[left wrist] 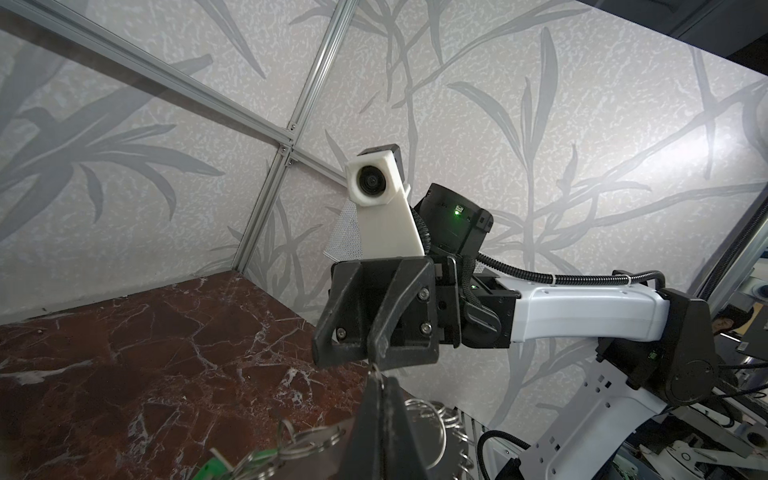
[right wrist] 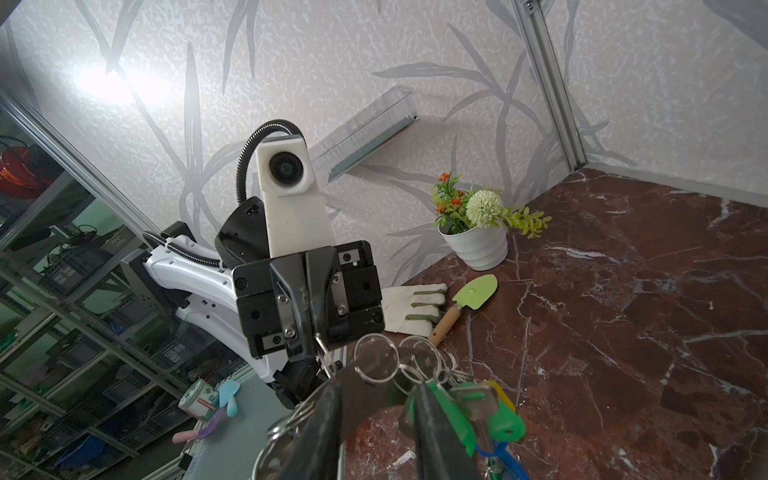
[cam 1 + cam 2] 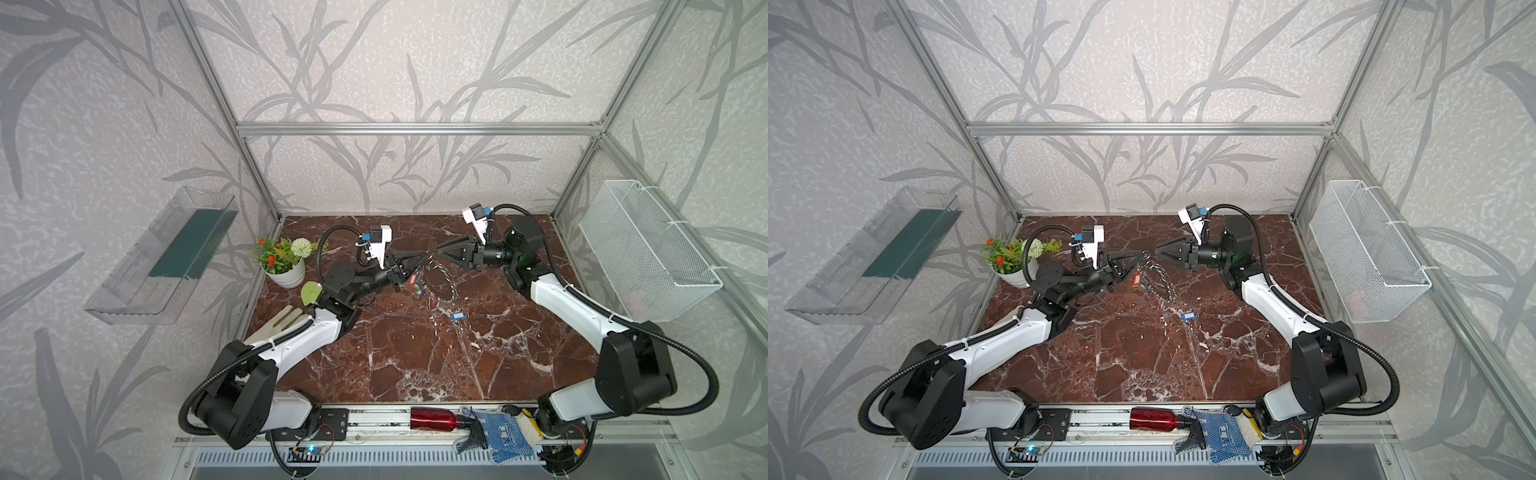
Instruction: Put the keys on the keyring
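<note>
Here the left tool (image 3: 422, 257) is pinching the large open ring-strung metal keyring (image 3: 451, 278) while the right tool (image 3: 437, 250) is hovering alongside, part-open.

Tabletop (image 3: 415, 357): red-brown marble with white veins.
Walls (image 3: 415, 62): pale grey with a darker grey leaf-and-stem pattern.
Keyring (image 3: 452, 286): open metal loop with small silver rings.
Keys (image 2: 478, 399): silver.
Tags: red tag (image 3: 412, 281), green tag (image 2: 508, 428), yellow tag (image 2: 505, 397), blue tag (image 2: 496, 451).
Loose key (image 3: 456, 316), near the tabletop's middle: blue with a white label.
Flowerpot (image 3: 286, 275), left edge: white, ribbed.
Flowers (image 3: 282, 249): orange and cream blooms, green leaves.
Trowel (image 2: 478, 291): light green blade, tan wooden handle.
Work glove (image 2: 415, 307): cream with olive strips.
Basket (image 3: 648, 253): white wire mesh.
Shelf (image 3: 166, 257): clear, with a dark green floor.
Bottle (image 3: 434, 417): shiny red.
Dotted glove (image 3: 505, 436): blue and white.
Arms (image 3: 573, 303): white shells, black joints.
</note>
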`<act>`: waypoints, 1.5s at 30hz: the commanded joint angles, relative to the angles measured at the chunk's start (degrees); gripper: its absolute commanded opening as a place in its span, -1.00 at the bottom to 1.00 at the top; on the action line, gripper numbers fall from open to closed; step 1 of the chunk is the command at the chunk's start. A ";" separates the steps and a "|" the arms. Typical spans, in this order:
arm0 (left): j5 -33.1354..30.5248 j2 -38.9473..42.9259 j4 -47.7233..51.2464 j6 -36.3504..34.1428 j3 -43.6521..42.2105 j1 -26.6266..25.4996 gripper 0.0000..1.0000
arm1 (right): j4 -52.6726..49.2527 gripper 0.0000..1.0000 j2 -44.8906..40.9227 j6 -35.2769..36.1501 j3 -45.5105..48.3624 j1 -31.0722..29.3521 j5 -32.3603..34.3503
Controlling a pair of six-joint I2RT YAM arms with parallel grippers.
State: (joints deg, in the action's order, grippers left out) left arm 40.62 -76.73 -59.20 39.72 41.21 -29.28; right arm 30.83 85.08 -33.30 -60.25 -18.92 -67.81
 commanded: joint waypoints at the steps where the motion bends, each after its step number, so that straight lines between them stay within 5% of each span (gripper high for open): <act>1: 1.49 0.31 -5.45 1.06 3.01 0.10 -1.00 | 2.60 -0.33 -1.93 -0.98 -1.08 0.02 -0.88; 36: 2.77 -0.87 -4.70 0.80 4.02 -0.34 -1.00 | 9.18 -0.66 1.30 -6.93 -0.87 -2.84 -4.08; 45: 2.83 -1.08 -3.35 0.27 3.36 -0.20 -1.00 | 10.66 -1.00 1.85 -8.11 -0.66 -2.73 -3.95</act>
State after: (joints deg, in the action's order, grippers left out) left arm 42.50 -78.00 -59.81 40.53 42.81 -29.43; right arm 39.24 86.26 -40.58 -60.25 -21.50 -71.00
